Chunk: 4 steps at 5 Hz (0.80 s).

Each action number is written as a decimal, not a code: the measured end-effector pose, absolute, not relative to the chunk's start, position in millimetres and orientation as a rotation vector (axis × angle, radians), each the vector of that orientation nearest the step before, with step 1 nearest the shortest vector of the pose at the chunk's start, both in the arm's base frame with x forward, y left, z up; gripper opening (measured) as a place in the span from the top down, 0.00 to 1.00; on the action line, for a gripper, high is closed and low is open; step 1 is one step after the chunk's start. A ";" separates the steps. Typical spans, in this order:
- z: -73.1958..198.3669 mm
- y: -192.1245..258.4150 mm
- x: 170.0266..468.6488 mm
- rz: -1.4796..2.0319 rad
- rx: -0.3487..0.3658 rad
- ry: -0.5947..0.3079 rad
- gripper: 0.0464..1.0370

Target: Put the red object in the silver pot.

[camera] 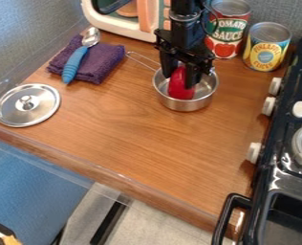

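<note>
The black gripper [179, 76] hangs straight down over the silver pot [187, 105] at the upper middle of the counter. Its two fingers stand on either side of the red object [179, 85] and hold it. The red object's lower part is within the pot's rim, toward the pot's left half. Whether it touches the pot's bottom I cannot tell. The pot's wire handle points to the upper left.
Two cans, a red tomato one [228, 29] and a yellow one [266, 47], stand behind and right of the pot. Left are a purple towel [102, 63] with a blue-handled spoon [75, 63] and a silver lid [27, 105]. A black stove [282, 139] borders the right side.
</note>
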<state>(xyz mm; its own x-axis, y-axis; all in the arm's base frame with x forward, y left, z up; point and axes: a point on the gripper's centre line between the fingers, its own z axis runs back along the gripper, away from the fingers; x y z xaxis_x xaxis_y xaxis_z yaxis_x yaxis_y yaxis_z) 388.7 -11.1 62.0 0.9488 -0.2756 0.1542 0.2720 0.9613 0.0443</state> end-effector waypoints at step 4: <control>106.9 3.0 374.3 -0.159 0.145 -0.085 0.03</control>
